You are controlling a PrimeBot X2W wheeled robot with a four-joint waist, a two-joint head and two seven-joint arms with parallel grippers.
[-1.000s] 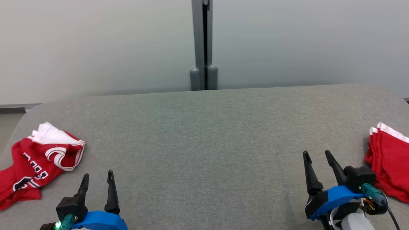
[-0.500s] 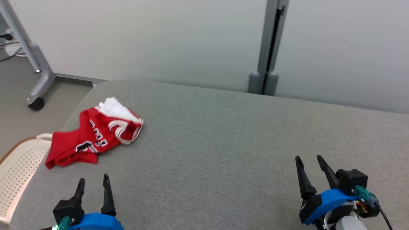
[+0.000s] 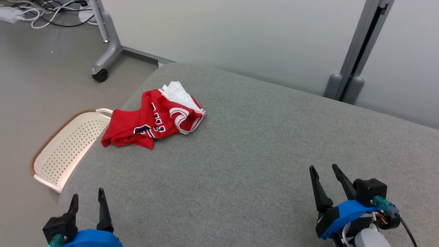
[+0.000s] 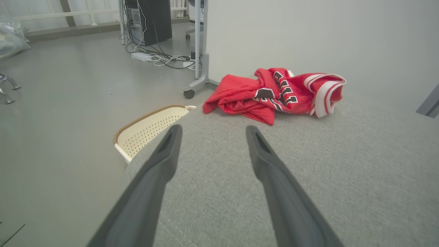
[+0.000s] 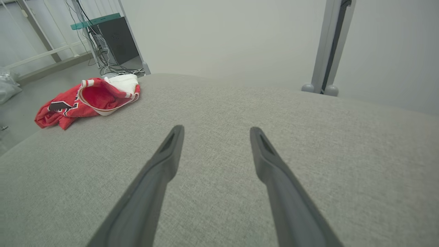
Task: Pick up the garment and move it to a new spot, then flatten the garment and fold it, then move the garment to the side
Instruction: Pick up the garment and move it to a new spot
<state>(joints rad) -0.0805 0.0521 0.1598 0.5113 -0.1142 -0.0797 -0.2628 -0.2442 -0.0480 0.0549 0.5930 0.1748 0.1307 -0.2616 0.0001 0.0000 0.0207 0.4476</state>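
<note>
Because the garment [image 3: 154, 120] lies crumpled well ahead of my left hand [image 3: 87, 192], it and my right hand [image 3: 323, 167] hover spread, empty.

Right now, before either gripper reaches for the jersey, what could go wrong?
The crumpled red mesh jersey lies at the grey fabric table's left edge, near the cream perforated basket: a nudge could slide it off. It is bunched, so the open left gripper might pinch several layers together.

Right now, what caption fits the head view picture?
Red jersey lies crumpled on grey table; left gripper and right gripper open, empty.
</note>
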